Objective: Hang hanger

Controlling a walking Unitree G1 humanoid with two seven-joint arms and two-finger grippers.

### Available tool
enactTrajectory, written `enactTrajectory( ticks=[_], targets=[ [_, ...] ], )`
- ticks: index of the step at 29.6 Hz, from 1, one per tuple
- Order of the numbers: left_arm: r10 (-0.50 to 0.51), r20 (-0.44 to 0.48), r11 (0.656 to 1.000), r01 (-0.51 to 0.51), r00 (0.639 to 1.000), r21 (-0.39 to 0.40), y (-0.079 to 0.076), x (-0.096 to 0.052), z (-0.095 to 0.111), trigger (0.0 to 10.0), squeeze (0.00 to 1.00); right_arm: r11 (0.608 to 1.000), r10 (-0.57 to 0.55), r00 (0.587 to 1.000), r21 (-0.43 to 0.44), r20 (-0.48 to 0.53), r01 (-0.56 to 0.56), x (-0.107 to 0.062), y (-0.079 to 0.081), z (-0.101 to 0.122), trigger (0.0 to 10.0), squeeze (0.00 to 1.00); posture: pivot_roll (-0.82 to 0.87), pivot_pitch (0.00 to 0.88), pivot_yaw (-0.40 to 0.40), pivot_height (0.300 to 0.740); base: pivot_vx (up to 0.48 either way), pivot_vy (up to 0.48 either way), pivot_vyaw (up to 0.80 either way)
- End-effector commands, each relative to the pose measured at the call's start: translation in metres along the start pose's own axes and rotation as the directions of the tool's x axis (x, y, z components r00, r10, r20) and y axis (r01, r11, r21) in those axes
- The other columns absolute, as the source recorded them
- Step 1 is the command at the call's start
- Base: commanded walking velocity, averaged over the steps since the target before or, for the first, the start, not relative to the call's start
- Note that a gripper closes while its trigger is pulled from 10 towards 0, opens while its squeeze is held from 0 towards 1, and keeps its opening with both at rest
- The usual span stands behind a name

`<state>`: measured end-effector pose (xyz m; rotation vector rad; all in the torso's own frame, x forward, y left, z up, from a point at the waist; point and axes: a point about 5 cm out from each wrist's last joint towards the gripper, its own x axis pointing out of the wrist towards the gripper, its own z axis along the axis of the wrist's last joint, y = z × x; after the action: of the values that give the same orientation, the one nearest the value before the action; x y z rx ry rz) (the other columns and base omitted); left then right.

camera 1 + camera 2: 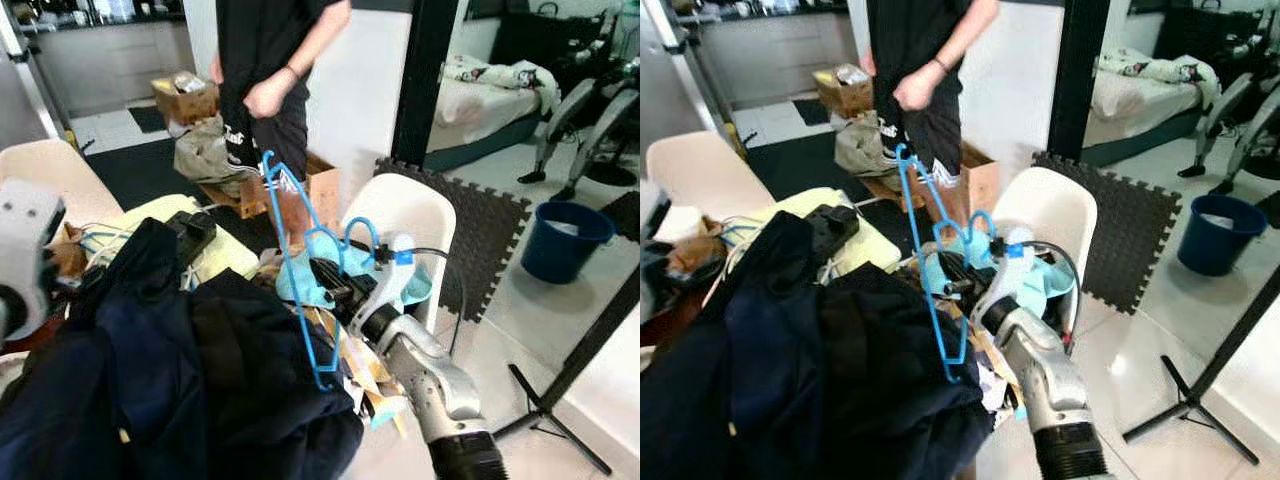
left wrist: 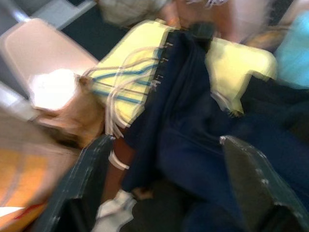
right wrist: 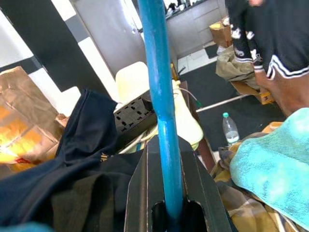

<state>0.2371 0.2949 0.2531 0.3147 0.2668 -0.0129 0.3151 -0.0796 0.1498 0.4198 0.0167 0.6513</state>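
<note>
White tiled floor (image 1: 540,330) surrounds a clothes-heaped table (image 1: 230,250); right gripper (image 1: 325,275) clamps the blue hanger (image 1: 300,280).

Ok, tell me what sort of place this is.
Probably a lived-in home, a studio-style room: a bed with rumpled bedding sits behind a dark pillar, kitchen counters line the far wall, and a pile of dark clothes covers the table.

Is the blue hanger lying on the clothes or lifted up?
Lifted up: the right gripper is shut on the blue hanger, above the dark clothes.

Person (image 1: 265,75) blocks fwd; floor (image 1: 560,310) (rt) open.
</note>
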Motion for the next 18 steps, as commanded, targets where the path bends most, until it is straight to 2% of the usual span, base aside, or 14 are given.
enactTrajectory(
  ticks=[1, 2, 3, 4, 5, 6, 8, 10, 11, 12, 13, 14, 16, 18],
  targets=[
    [-0.060, 0.172, 0.995, 0.073, 0.983, -0.070, 0.001, -0.011, 0.025, 10.0, 1.00, 1.000, 0.018, 1.000, 0.015, -0.007, -0.018, 0.002, 0.003, -0.002, 10.0, 0.00, 0.02, 0.000, 0.014, 0.740, 0.000, 0.000, 0.00],
    [-0.092, 0.330, 0.985, 0.134, 0.939, -0.107, -0.002, -0.017, 0.042, 10.0, 0.73, 1.000, 0.020, 1.000, 0.020, -0.006, -0.020, 0.002, 0.003, -0.001, 10.0, 0.00, 0.03, 0.000, 0.015, 0.740, 0.000, 0.000, 0.00],
    [-0.092, 0.330, 0.985, 0.134, 0.939, -0.107, -0.002, -0.017, 0.042, 10.0, 0.73, 1.000, 0.020, 1.000, 0.020, -0.006, -0.020, 0.002, 0.003, -0.001, 10.0, 0.00, 0.03, 0.000, 0.015, 0.740, 0.000, 0.000, 0.00],
    [-0.103, 0.428, 0.978, 0.170, 0.898, -0.122, -0.004, -0.022, 0.053, 10.0, 0.73, 1.000, 0.021, 1.000, 0.023, -0.006, -0.021, 0.002, 0.003, -0.001, 10.0, 0.00, 0.03, 0.000, 0.015, 0.740, 0.000, 0.000, 0.00],
    [-0.103, 0.428, 0.978, 0.170, 0.898, -0.122, -0.004, -0.022, 0.053, 10.0, 0.73, 1.000, 0.021, 1.000, 0.023, -0.006, -0.021, 0.002, 0.003, -0.001, 10.0, 0.00, 0.03, 0.000, 0.015, 0.740, 0.000, 0.000, 0.00],
    [-0.117, 0.487, 0.970, 0.205, 0.865, -0.131, -0.013, -0.023, 0.056, 10.0, 0.00, 0.999, 0.022, 1.000, 0.027, -0.005, -0.022, 0.002, 0.003, -0.001, 10.0, 0.00, 0.03, 0.000, 0.015, 0.740, 0.000, 0.000, 0.00],
    [-0.117, 0.487, 0.970, 0.205, 0.865, -0.131, -0.013, -0.023, 0.056, 10.0, 0.00, 0.999, 0.022, 1.000, 0.027, -0.005, -0.022, 0.002, 0.003, -0.001, 10.0, 0.00, 0.03, 0.000, 0.015, 0.740, 0.000, 0.000, 0.00],
    [-0.129, 0.529, 0.955, 0.249, 0.838, -0.161, -0.024, -0.021, 0.056, 10.0, 0.00, 0.999, 0.021, 1.000, 0.030, -0.003, -0.021, 0.003, 0.003, 0.000, 10.0, 0.00, 0.02, 0.000, 0.014, 0.740, 0.000, 0.000, 0.00],
    [-0.139, 0.554, 0.935, 0.293, 0.821, -0.199, -0.040, -0.015, 0.053, 10.0, 0.00, 0.999, 0.020, 1.000, 0.032, -0.001, -0.020, 0.003, 0.003, 0.001, 10.0, 0.00, 0.02, 0.000, 0.014, 0.740, -0.368, 0.000, 0.00],
    [-0.139, 0.554, 0.935, 0.293, 0.821, -0.199, -0.040, -0.015, 0.053, 10.0, 0.00, 0.999, 0.020, 1.000, 0.032, -0.001, -0.020, 0.003, 0.003, 0.001, 10.0, 0.00, 0.02, 0.000, 0.014, 0.740, -0.368, 0.000, 0.00],
    [-0.142, 0.569, 0.916, 0.326, 0.810, -0.235, -0.053, -0.010, 0.051, 10.0, 0.00, 0.999, 0.019, 1.000, 0.033, 0.001, -0.019, 0.003, 0.003, 0.001, 10.0, 0.00, 0.02, 0.000, 0.014, 0.740, -0.375, 0.000, 0.00],
    [-0.142, 0.569, 0.916, 0.326, 0.810, -0.235, -0.053, -0.010, 0.051, 10.0, 0.00, 0.999, 0.019, 1.000, 0.033, 0.001, -0.019, 0.003, 0.003, 0.001, 10.0, 0.00, 0.02, 0.000, 0.014, 0.740, -0.375, 0.000, 0.00],
    [-0.176, 0.556, 0.882, 0.381, 0.812, -0.278, -0.081, 0.004, 0.048, 10.0, 0.00, 0.999, 0.019, 1.000, 0.034, 0.004, -0.019, 0.003, 0.002, 0.002, 10.0, 0.00, 0.02, 0.000, 0.017, 0.740, -0.480, 0.000, 0.00],
    [-0.195, 0.528, 0.879, 0.387, 0.826, -0.280, -0.091, 0.010, 0.044, 10.0, 0.00, 0.999, 0.018, 1.000, 0.034, 0.006, -0.018, 0.003, 0.002, 0.003, 10.0, 0.00, 0.02, 0.000, 0.021, 0.740, -0.480, 0.000, 0.00]
  ],
)
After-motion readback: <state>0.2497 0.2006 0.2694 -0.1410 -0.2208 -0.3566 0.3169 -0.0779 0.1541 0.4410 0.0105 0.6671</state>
